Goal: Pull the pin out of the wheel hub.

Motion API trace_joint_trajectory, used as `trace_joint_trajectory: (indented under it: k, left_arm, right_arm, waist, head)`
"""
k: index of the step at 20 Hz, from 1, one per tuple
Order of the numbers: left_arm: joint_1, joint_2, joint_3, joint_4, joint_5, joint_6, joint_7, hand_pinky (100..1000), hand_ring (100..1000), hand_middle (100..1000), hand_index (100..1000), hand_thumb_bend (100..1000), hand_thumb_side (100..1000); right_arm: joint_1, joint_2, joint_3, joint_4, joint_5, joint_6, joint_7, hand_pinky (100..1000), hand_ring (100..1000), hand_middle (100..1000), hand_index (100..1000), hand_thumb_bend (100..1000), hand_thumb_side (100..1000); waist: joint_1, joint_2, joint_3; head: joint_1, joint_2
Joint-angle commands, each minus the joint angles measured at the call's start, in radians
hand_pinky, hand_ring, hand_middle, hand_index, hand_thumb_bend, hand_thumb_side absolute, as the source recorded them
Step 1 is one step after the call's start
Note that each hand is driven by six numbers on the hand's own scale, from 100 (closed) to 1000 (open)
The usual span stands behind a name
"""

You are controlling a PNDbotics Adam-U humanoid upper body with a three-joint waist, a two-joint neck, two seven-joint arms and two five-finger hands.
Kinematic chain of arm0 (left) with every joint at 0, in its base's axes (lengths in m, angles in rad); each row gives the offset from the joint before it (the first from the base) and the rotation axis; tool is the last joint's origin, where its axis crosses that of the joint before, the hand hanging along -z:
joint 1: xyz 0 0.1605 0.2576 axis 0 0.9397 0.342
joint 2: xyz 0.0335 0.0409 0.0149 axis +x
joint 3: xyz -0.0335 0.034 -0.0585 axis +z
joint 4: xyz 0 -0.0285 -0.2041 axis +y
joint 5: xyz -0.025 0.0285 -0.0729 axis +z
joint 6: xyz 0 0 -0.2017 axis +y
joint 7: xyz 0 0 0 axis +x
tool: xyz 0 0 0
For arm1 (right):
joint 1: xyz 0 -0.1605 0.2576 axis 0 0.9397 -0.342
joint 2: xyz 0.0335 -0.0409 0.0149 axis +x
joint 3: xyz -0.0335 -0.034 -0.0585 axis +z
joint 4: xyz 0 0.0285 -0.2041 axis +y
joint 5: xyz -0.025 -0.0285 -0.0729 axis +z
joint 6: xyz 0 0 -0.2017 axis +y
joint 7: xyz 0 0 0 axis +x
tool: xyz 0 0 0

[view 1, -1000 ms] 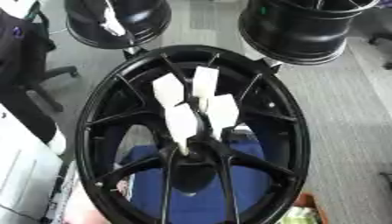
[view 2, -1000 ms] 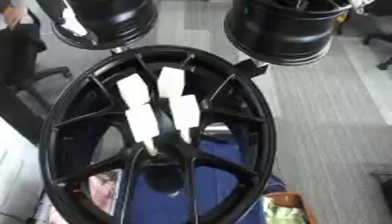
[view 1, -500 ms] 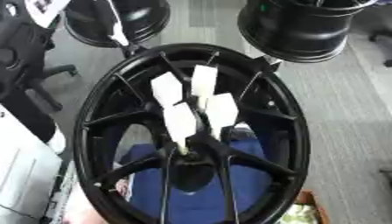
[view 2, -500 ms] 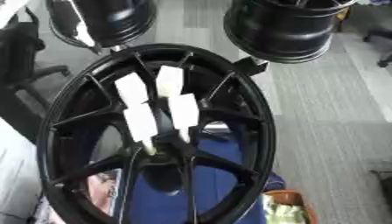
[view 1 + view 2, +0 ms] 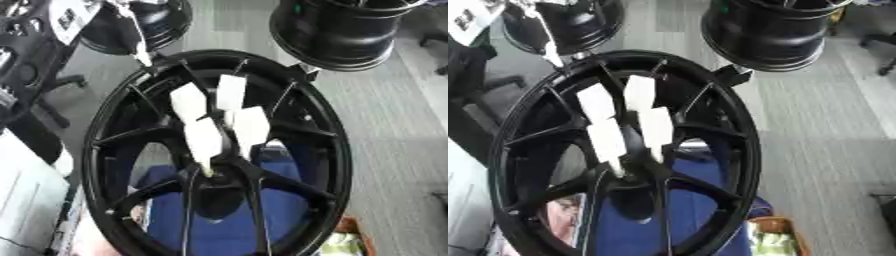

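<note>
Where the wheel sits: a large black spoked alloy wheel fills the middle of both views, face towards the camera and tilted, its thin spokes running from the rim into the centre.
Wheel hub: the black round wheel hub lies a little below the middle of the wheel, where the spokes meet.
Pin: four white block-shaped pieces on narrow stems stand out of the hub in a tight cluster, wide ends up and narrow ends down. One is upper left, one upper middle, one on the right and one lower left. The tip of the lower left piece reaches the hub. Which of them is the pin cannot be told, and all are seated at the hub.
Robot hand: the left robot hand shows at the upper left in both views, but whether the fingers are apart, together or clamped on anything cannot be told.
Behind the spokes: a blue flat surface shows through the lower gaps of the wheel.
Far right: a second black deep-barrelled wheel stands just beyond the big wheel's upper rim.
Far left: a third black wheel stands at the upper left, with the left robot hand's narrow white pointed tip hanging in front of it, its tip near the big wheel's rim.
Floor: grey carpet floor runs along the right side.
Lower right: an orange-edged box with pale green contents sits beside the wheel's lower rim.
</note>
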Motion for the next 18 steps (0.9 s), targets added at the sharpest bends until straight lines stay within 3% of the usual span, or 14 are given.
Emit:
trace_joint_trajectory:
  k: [1,12,18]
  left_arm:
    - [-0.015,0.009,-0.001,0.002,-0.02,-0.314,-0.303,852,847,785,849,816,285]
    - [-0.008,0.004,0.016,0.032,-0.001,-0.322,-0.303,846,840,783,861,813,284]
    - [-0.003,0.03,-0.018,-0.071,0.049,-0.334,-0.303,852,851,800,881,827,258]
  right_arm:
    - [-0.01,-0.026,-0.034,-0.006,0.018,0.027,0.006,887,884,830,879,100,100]
    - [0.005,-0.027,-0.052,-0.006,0.024,0.048,-0.003,889,881,827,878,100,100]
    - [0.007,-0.028,-0.049,-0.006,0.024,0.033,0.005,889,881,828,878,100,100]
  waist:
    - [0.0,-0.019,-0.004]
    - [0.003,-0.018,-0.007]
    - [0.004,-0.018,-0.007]
  head:
    - [0.001,-0.002]
    - [0.003,0.005]
    - [-0.016,0.005]
